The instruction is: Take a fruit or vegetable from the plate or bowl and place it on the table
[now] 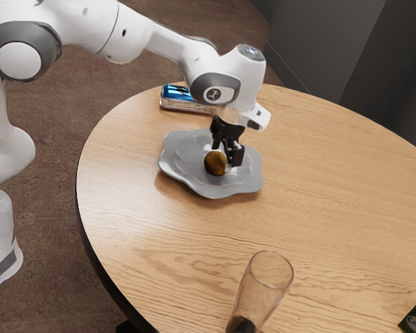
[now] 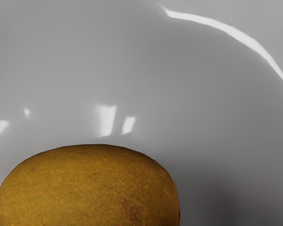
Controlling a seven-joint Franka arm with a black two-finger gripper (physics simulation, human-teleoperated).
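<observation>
Golden-brown fruit, on grey plate, close by the hand, fingers spread

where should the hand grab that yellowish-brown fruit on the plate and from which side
Probably from above, gripping the fruit across opposite sides at its widest part: its top curves away, and the wavy-rimmed plate around it would likely hinder a low sideways approach.

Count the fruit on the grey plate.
1: a brownish-yellow fruit near the middle of the plate, by the gripper. Something small could be hidden behind the gripper.
</observation>
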